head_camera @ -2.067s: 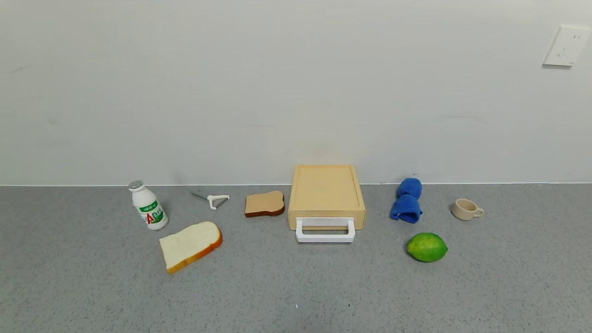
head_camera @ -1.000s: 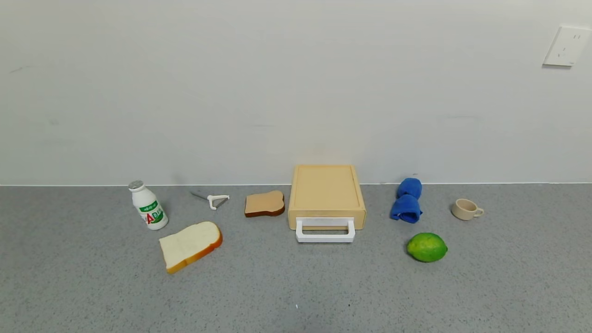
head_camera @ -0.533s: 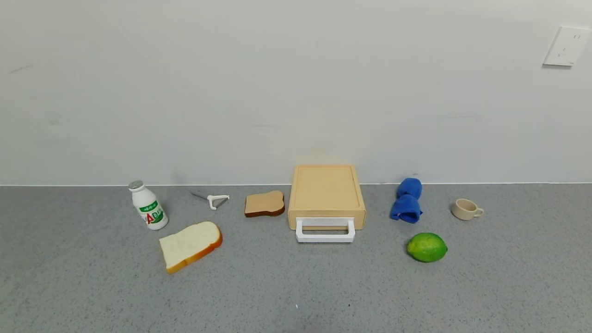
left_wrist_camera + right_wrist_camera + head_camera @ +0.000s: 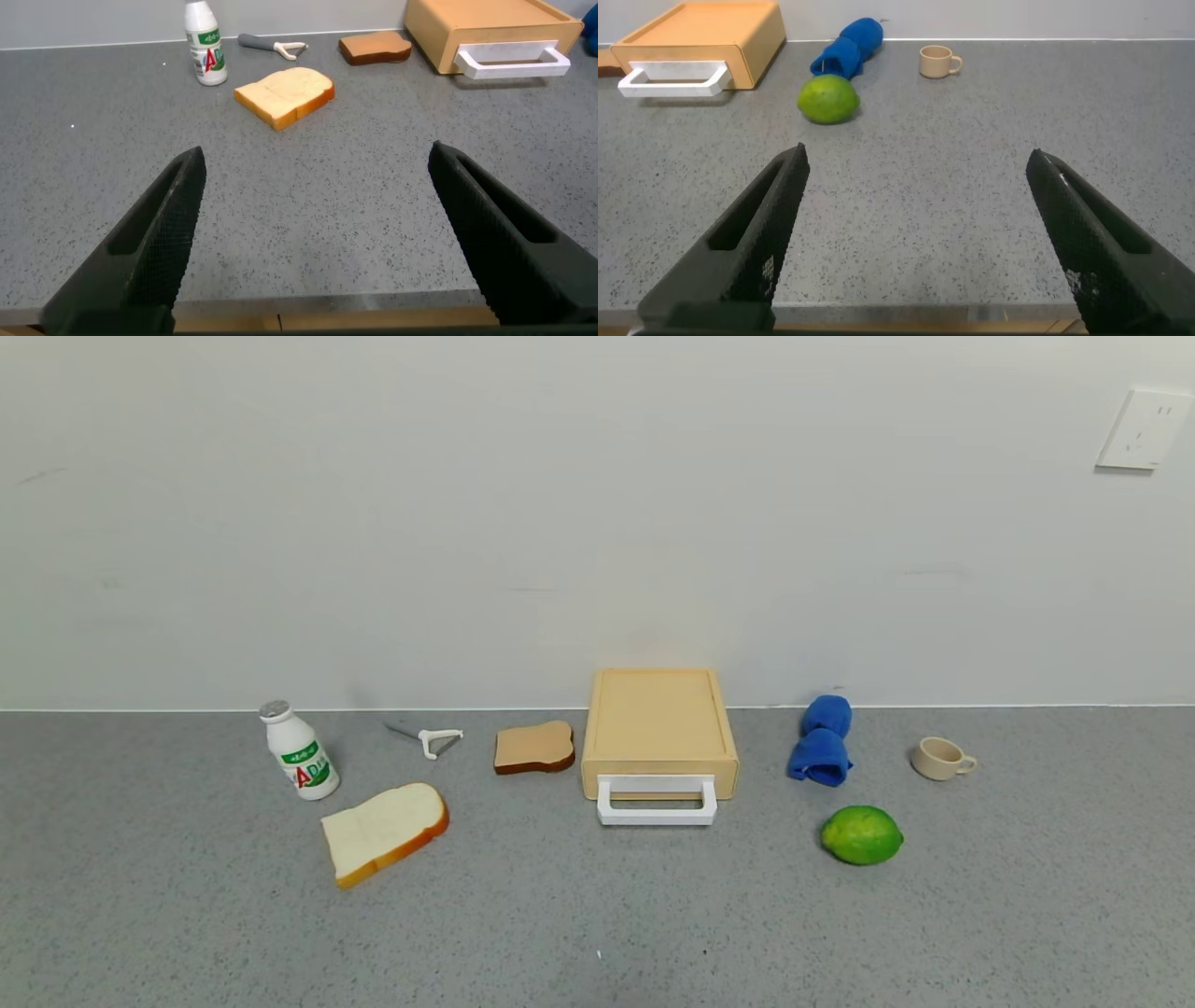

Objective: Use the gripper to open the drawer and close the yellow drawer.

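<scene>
**Both end effectors parked at the near edge, drawer shut at the back of the desk**

The left end effector [image 4: 313, 233] sits high over the near edge of the desk [image 4: 597, 915], its two black fingers [image 4: 154, 233] spread wide with nothing between them. The right end effector [image 4: 915, 233] sits likewise at the near edge, fingers [image 4: 757, 233] wide apart and empty. Neither shows in the head view.

Well ahead of both, at the middle of the desk's far side against the wall [image 4: 597, 523], lies the flat pale yellow box [image 4: 658, 721]. Its drawer [image 4: 658, 788] is pushed fully in, and the white loop handle [image 4: 657, 816] juts out toward the robot.

To the box's left, just beside it, lies a brown toast slice [image 4: 534, 748]. Farther left are a white peeler [image 4: 429, 739] and a small white bottle [image 4: 299, 752] standing upright, with a pale bread slice [image 4: 385, 831] nearer the robot.

To the box's right lies a rolled blue cloth [image 4: 822, 741], then a beige cup [image 4: 939, 758] farther right. A green lime [image 4: 861, 835] rests nearer the robot, in front of the cloth. A white socket plate [image 4: 1145, 428] is mounted high on the wall at right.
</scene>
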`<state>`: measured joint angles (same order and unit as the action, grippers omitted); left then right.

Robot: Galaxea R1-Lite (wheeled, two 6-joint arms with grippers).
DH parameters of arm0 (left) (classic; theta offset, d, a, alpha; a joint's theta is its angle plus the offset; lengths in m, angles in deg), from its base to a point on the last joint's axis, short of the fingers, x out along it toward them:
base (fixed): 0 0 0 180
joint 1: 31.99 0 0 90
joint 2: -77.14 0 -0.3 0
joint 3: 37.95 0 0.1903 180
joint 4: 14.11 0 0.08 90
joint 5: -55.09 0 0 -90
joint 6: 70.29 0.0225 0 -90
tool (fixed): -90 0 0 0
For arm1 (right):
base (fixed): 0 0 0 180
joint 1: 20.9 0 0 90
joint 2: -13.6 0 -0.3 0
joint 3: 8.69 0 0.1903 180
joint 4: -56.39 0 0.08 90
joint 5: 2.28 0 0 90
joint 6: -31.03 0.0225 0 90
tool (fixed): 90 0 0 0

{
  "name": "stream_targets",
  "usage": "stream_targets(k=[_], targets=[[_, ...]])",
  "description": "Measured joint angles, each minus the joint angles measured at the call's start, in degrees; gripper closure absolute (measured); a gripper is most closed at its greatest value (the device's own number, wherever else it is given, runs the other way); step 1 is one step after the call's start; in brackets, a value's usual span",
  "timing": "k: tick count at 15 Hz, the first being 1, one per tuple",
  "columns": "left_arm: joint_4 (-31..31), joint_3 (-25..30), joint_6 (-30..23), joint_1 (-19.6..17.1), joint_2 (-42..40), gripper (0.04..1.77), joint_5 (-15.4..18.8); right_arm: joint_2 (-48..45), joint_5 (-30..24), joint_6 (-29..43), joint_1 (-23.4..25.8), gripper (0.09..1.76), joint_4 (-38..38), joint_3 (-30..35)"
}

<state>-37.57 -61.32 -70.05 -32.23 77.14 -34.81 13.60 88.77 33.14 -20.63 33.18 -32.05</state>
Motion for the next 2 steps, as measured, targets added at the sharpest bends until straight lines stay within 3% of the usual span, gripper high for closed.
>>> stream_targets(k=[2], targets=[[0.0, 0.0, 0.0, 0.0, 0.0, 0.09, 0.0, 0.0, 0.0, 0.0, 0.0, 0.14, 0.0, 0.0]])
